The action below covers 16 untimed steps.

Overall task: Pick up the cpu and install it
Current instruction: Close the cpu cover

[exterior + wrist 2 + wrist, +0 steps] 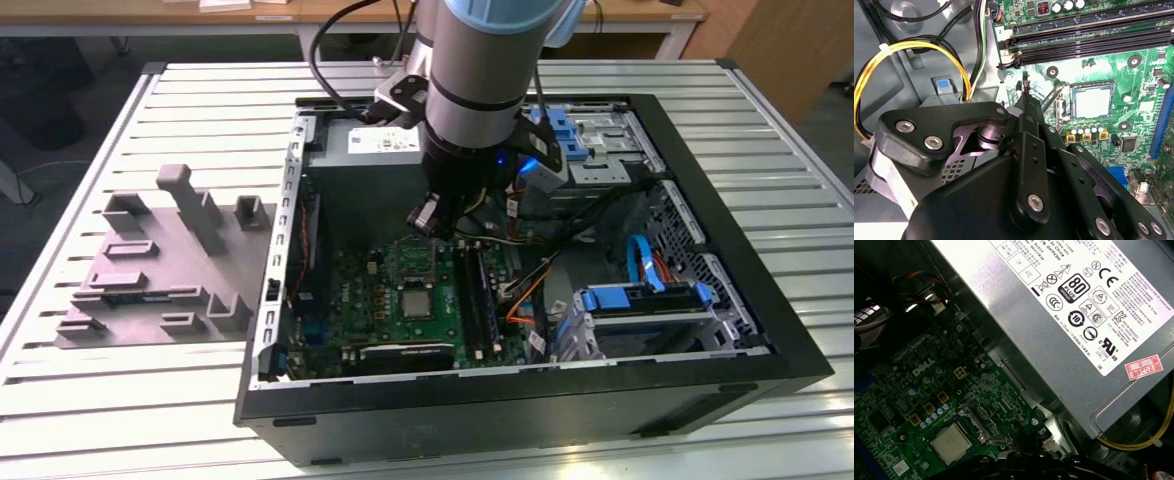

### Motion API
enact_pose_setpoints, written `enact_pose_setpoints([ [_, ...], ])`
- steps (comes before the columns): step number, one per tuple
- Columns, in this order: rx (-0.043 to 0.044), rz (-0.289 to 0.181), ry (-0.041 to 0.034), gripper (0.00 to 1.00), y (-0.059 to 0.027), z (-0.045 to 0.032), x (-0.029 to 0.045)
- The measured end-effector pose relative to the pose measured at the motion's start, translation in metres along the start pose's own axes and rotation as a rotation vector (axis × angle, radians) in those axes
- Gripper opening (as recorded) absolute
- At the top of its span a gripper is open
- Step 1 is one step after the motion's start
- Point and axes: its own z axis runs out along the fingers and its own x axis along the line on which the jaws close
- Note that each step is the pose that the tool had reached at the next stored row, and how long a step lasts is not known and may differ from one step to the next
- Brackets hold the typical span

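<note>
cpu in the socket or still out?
In. The cpu lies flat and square inside the motherboard socket in both wrist views; the tool is beside it, not holding it.

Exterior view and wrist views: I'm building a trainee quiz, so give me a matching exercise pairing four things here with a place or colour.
Things:
1 cpu
2 grey fixture
3 power supply
4 tied wires

Descriptions:
A yellow
B seated on the green board
C silver box with a labelled face
D on the slatted table, outside the case

Pairs: 1-B, 2-D, 3-C, 4-A
</note>
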Motion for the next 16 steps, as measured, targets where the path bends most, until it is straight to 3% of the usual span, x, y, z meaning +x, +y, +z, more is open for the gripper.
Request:
enact_pose_setpoints([
  [4,-0.0003,-0.005,0.0008,0.11,0.0000,0.0000,0.0000],
  [11,-0.0032,-0.065,0.0087,0.11,0.0003,-0.0008,0.0001],
  [16,-0.0104,-0.074,0.0145,0.11,0.0008,-0.0054,-0.0001],
])
